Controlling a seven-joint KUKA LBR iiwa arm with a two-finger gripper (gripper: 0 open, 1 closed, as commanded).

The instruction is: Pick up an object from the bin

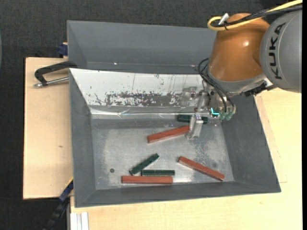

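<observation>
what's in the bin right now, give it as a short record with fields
container: bin, grey metal
gripper: low over the floor, back right
nearest: top red stick, its right end at the gripper; green piece just behind it
right: right red stick, slanted
front: front red stick; flat green stick just above it; tilted green stick
held: cannot tell

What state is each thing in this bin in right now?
gripper: low, at middle red stick's right end
middle red stick: lying slanted
back green stick: lying beside gripper
right red stick: lying flat
front red stick: lying flat
slanted green stick: lying flat
level green stick: lying flat
</observation>
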